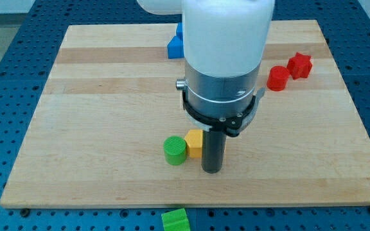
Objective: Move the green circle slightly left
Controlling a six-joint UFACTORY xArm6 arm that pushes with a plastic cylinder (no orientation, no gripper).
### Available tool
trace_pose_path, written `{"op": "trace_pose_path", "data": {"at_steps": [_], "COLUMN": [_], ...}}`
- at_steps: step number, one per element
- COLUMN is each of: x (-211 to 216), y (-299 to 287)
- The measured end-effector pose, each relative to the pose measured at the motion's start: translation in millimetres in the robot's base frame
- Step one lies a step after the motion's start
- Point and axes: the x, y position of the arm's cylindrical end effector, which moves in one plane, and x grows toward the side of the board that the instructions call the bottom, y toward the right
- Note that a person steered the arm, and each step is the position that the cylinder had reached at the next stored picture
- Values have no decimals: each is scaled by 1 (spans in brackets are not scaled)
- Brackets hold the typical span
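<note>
Nearest the camera, a green block (175,220) lay off the pale wooden worktop (76,128), on the blue perforated base at the view's bottom. On the worktop, my tip (212,171) stood just right of the yellow block (194,144), which touched the green circle (175,151) on that circle's right. My rod has no end effector jaws, so it grasped nothing. I judged that pushing left would drive the yellow block along too, possibly skewing the circle. Red blocks (288,71) and a blue block (175,45) sat well apart.
</note>
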Motion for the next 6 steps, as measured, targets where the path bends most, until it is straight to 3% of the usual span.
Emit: {"op": "trace_pose_path", "data": {"at_steps": [1,2,3,4,5,6], "x": [-8,-17,-34,-51,-86,-65], "y": [-11,-60,-146,-154,-116,-212]}}
